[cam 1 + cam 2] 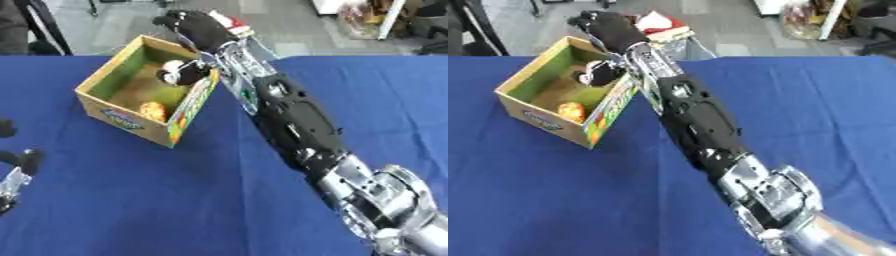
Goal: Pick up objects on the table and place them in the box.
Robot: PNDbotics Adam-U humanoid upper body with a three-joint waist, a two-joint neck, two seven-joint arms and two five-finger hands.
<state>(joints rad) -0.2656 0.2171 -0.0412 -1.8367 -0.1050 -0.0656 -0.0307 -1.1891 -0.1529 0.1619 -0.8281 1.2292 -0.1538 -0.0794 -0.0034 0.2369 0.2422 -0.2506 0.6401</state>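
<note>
An open cardboard box [122, 118] with a green inside stands on the blue table [157, 200] at the upper left. Inside it lies a small orange object [152, 110] near the front corner. My right arm stretches from the lower right up to the box, and my right hand [197, 25] hovers over the box's far right corner, fingers holding a white ball. My left hand [19, 167] rests open at the lower left edge of the left eye view, fingers up.
A red and white thing [658, 22] lies beyond the table's far edge, behind my right hand. Blue cloth stretches in front of the box and on both sides of my right arm. Chair legs and floor clutter show past the far edge.
</note>
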